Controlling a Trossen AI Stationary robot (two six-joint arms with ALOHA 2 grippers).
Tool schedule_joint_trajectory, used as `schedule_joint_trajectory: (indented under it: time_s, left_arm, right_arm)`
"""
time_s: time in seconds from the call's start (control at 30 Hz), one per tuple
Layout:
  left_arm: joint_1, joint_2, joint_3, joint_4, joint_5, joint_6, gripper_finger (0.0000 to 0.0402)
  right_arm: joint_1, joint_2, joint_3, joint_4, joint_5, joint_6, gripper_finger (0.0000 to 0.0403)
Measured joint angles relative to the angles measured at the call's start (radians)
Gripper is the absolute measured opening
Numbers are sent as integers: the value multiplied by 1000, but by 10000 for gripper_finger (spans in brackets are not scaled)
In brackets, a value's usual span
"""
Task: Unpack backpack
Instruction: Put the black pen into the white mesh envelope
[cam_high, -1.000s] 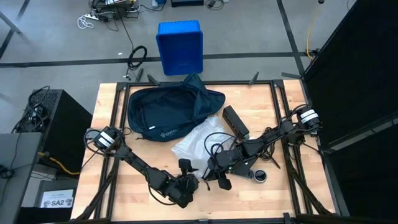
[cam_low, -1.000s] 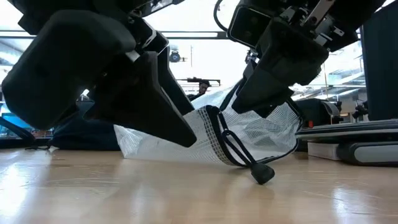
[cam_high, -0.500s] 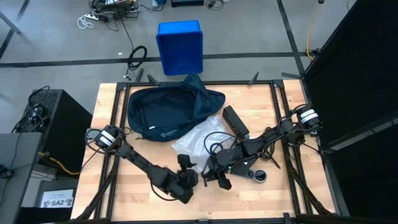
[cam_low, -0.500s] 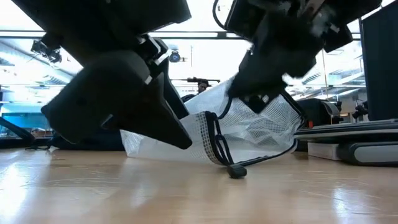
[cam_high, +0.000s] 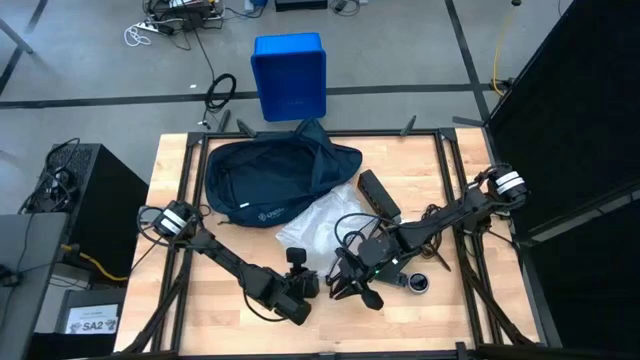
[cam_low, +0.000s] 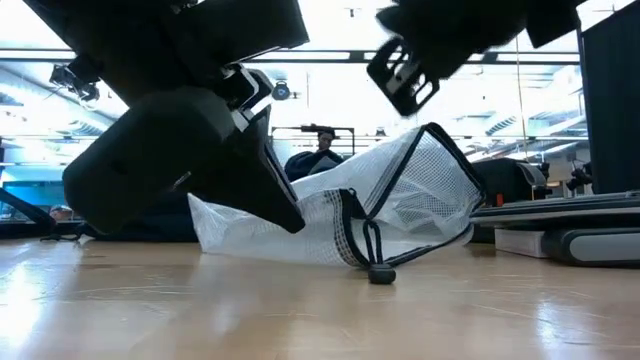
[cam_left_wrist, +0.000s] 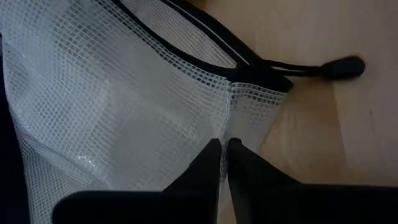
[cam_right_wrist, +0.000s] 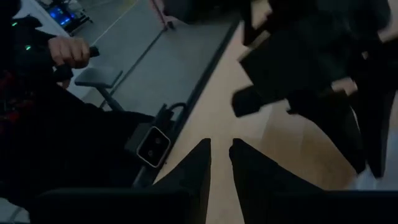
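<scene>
Nearest the front edge of the bench (cam_high: 200, 310), we saw the left claw (cam_high: 297, 272) lowered beside the white mesh pouch (cam_high: 325, 225). Its wrist view showed the two dark fingers (cam_left_wrist: 214, 163) pressed together, the tips lying at the pouch's (cam_left_wrist: 112, 99) side seam, short of its black-bound edge; whether any mesh was pinched between them could not be made out. A black cord with a dark toggle (cam_left_wrist: 346, 67) lay on the wood just beside that edge. From bench height, the same pouch (cam_low: 400, 215) stood partly raised into a peak, its cord toggle (cam_low: 381, 275) resting on the boards, and the bulk of the left arm filled the near foreground.

Just to the right of it, we found the right claw (cam_high: 350, 290) above the wood, its fingers (cam_right_wrist: 199, 163) nearly closed with only a narrow gap and nothing visible between them. A small round dark object (cam_high: 418, 284) lay near that arm, and a long black bar-shaped item (cam_high: 379, 195) lay farther back, beside the pouch.

Beyond the pouch, the backpack (cam_high: 270, 178) rested on the rear half of the bench, slumped and dark navy, its white label facing up, its near edge touching the pouch. Past the bench, a blue plastic bin (cam_high: 289, 75) stood on the floor.
</scene>
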Motion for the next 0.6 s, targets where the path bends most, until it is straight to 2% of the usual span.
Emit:
schedule_joint_trajectory:
  time_s: [0.1,0.23,0.43,0.6]
  left_arm:
    - [-21,-24,0,-38,-1,3,0]
    - [-59,-83,0,-108,-15,-15,0]
    - [-135,-209,3,-264,-142,-87,0]
    - [-188,-291,2,-456,-182,-203,0]
  right_arm:
    - [13,-42,0,-34,22,-45,41]
    - [31,-101,0,-127,148,-109,41]
    - [40,-148,0,-208,357,-154,41]
    - [38,-149,0,-220,409,-175,41]
